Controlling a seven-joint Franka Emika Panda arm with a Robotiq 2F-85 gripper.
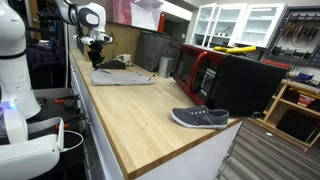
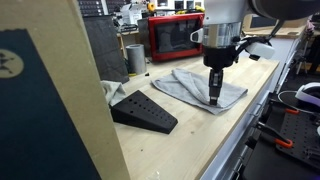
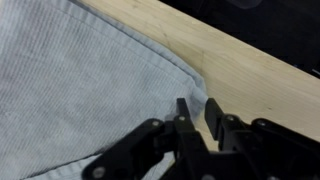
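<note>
gripper [image 3: 200,115] tips down on grey cloth [image 3: 70,90] edge, jaws slightly parted, wooden countertop [image 3: 250,75] beneath

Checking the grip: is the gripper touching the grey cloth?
Touching. In the wrist view the gripper has its fingertips on the edge of the grey cloth, with a small fold of cloth between them.
</note>
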